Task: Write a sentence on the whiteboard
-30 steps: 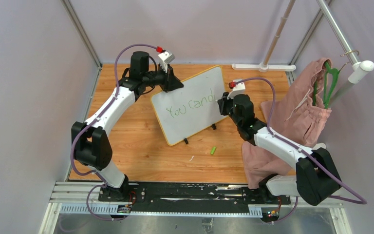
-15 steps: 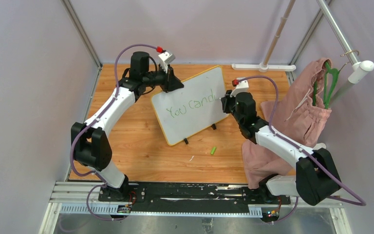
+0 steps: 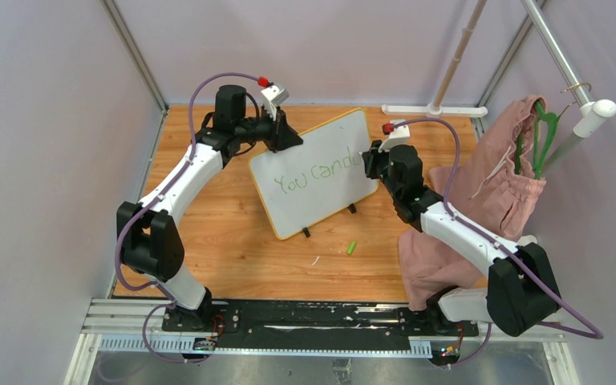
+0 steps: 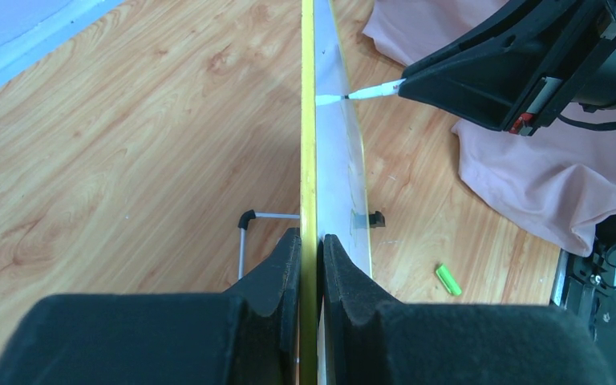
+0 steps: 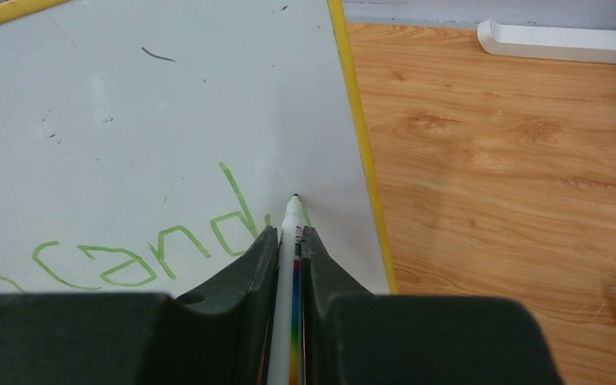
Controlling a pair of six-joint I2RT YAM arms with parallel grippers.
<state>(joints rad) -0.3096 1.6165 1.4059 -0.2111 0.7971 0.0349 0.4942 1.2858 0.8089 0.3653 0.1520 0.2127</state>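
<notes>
Top external view: the whiteboard (image 3: 318, 192) stands propped on its feet on the wooden tabletop (image 3: 233, 241), towards the far middle, between the two arms. The left hand (image 3: 287, 136) is at its far edge, near the middle; in the left wrist view its fingers (image 4: 285, 257) are pinched tight onto the board's yellow rim. The right hand (image 3: 366, 160) is at the board's right side, closed on a marker (image 5: 292, 212) whose tip touches the white surface near the right rim. The green sentence (image 3: 314, 174) so far reads "You can d", with a further stroke at the tip. A small green cap (image 3: 352, 248) lies near the board, and pink cloth (image 3: 489, 192) hangs at the right.
</notes>
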